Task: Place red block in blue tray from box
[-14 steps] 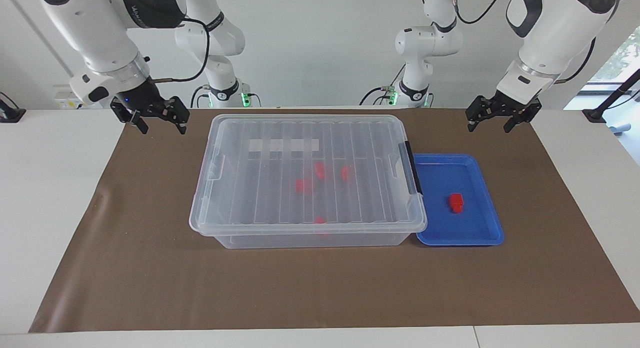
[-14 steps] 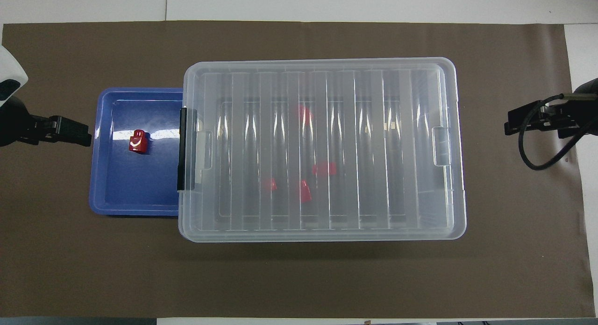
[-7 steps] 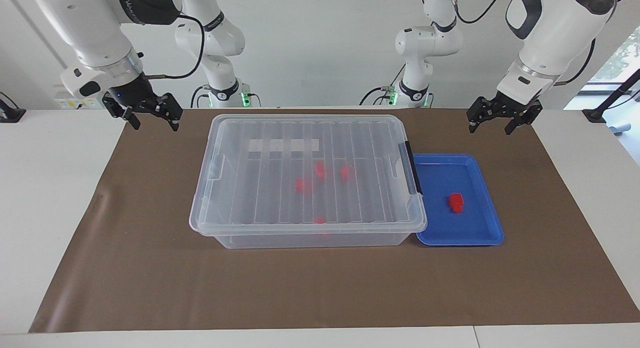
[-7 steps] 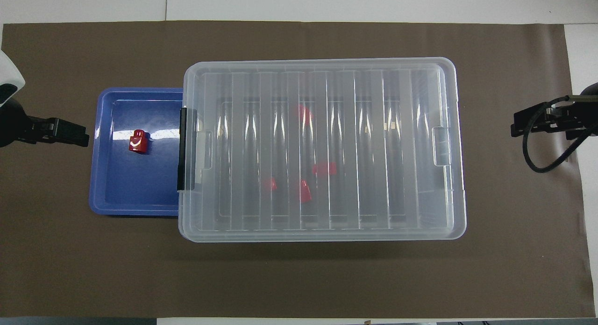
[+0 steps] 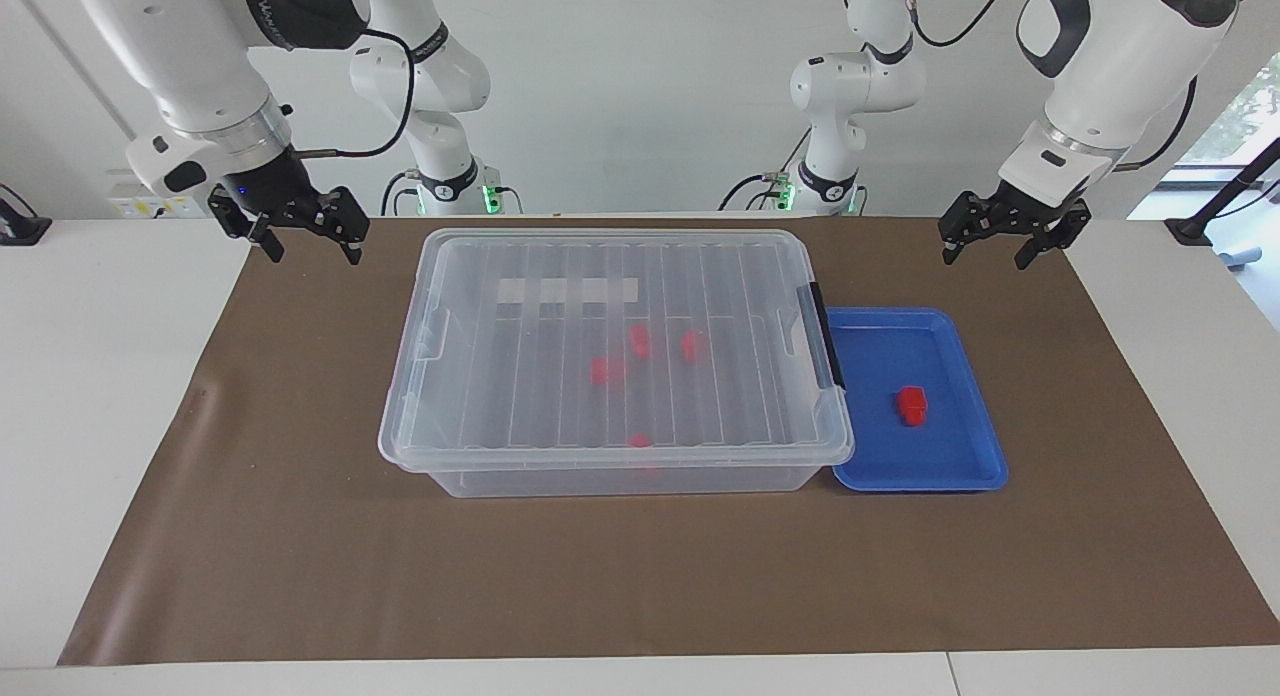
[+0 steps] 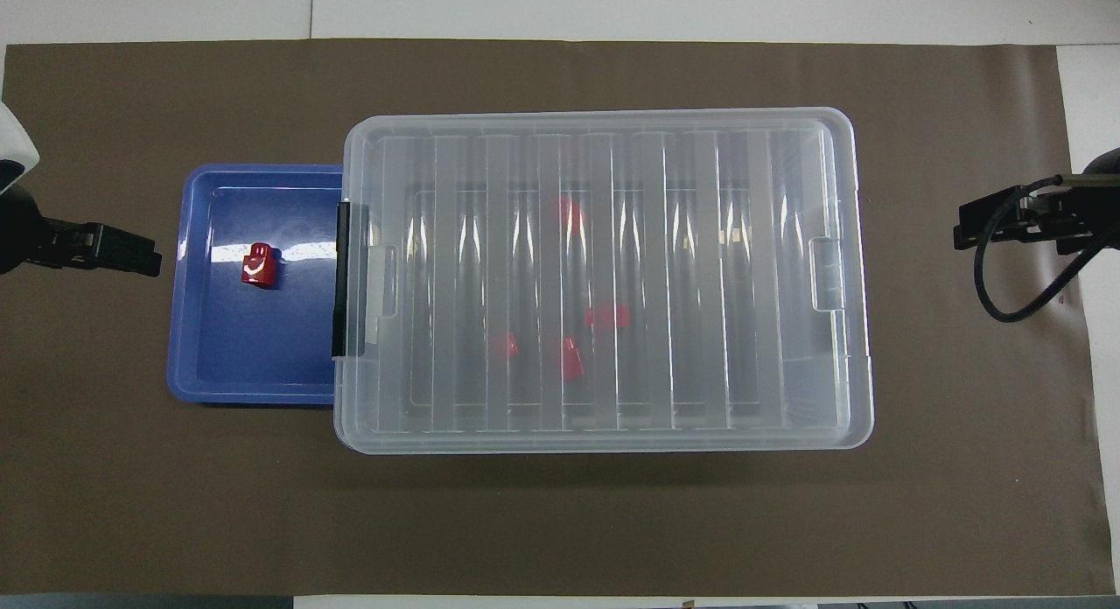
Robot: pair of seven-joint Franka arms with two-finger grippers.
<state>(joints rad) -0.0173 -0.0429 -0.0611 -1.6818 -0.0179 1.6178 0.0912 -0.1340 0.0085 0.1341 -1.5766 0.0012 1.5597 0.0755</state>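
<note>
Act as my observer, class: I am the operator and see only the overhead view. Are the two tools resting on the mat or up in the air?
Observer: Both hang in the air over the mat: the left tool at the blue tray's end, the right tool at the right arm's end.
Operator: Are their fingers apart?
Observer: Yes, both are open and empty.
Operator: Is the lid seated?
Observer: The lid lies flat on the box, and its black latch lies against the end beside the tray.

On the tabletop (image 5: 120,396), the large clear lidded plastic box (image 5: 610,356) holds four blocks; at its three o'clock in the facing view, touching, the shallow blue plastic tray (image 5: 960,471) holds one small red plastic block (image 5: 910,404).
</note>
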